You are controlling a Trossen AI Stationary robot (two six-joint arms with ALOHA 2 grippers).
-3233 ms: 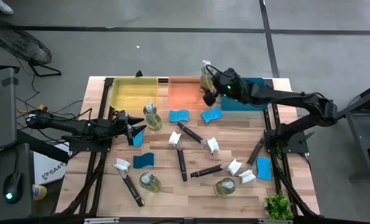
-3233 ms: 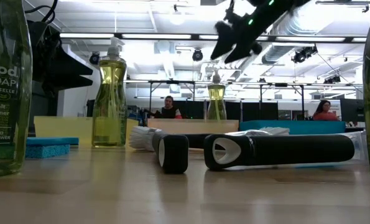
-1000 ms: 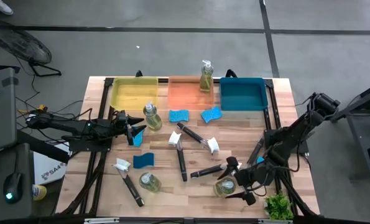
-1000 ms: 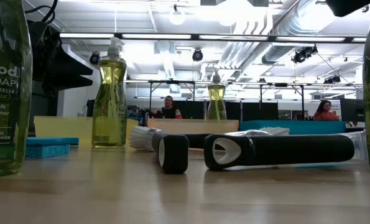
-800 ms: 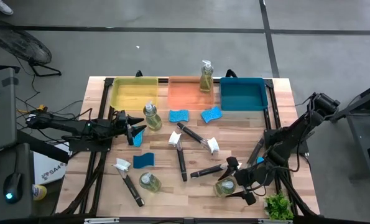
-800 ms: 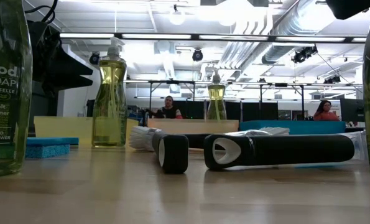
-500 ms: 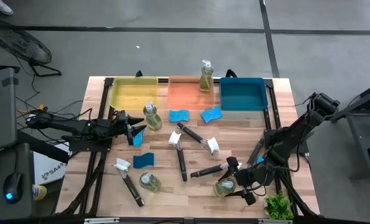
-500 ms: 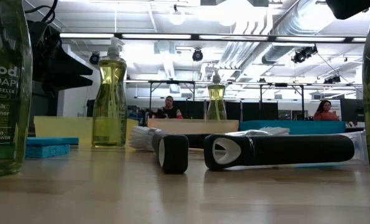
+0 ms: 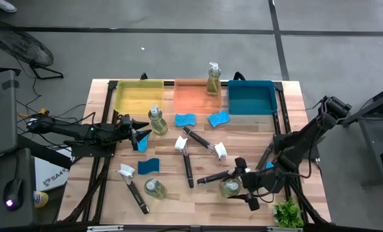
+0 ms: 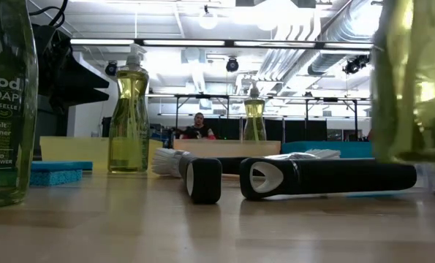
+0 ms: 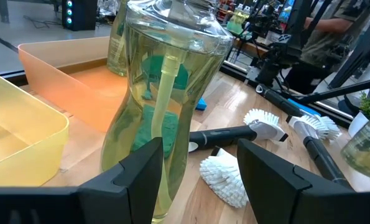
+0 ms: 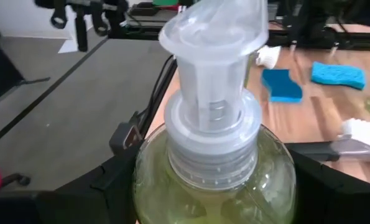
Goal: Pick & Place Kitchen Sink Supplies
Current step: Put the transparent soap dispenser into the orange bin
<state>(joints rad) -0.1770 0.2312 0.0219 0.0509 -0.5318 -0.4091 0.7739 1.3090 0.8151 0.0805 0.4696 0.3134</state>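
Note:
A clear pump bottle of yellowish soap (image 9: 230,188) hangs just above the table near its near right corner, with my right gripper (image 9: 241,185) shut on it. It looms at the right of the low view (image 10: 414,80). At the table's left my left gripper (image 9: 140,136) waits open, and a second soap bottle (image 11: 166,93) stands just ahead of its fingers. A third bottle (image 9: 213,78) stands in the orange tray (image 9: 190,96). Blue sponges (image 9: 185,120) and dark-handled brushes (image 9: 204,142) lie flat on the wood. My right gripper pinches the bottle's round body just under its shoulder (image 12: 148,168) between its two fingers (image 12: 116,180), one on each side. The fingers come from the table's right side, slanting a little downward. The bottle stays upright, its bottom (image 10: 414,157) lifted clear of the table.
A yellow tray (image 9: 138,95) and a blue tray (image 9: 250,96) flank the orange one along the far edge. A small green plant (image 9: 288,212) stands at the near right corner. Another bottle (image 9: 154,188) and a brush (image 9: 132,187) occupy the near left.
My right gripper has taken hold of the soap bottle and gone up with it, a little toward the table's left. The bottle stood on the table before and now hangs clear of it, still upright.

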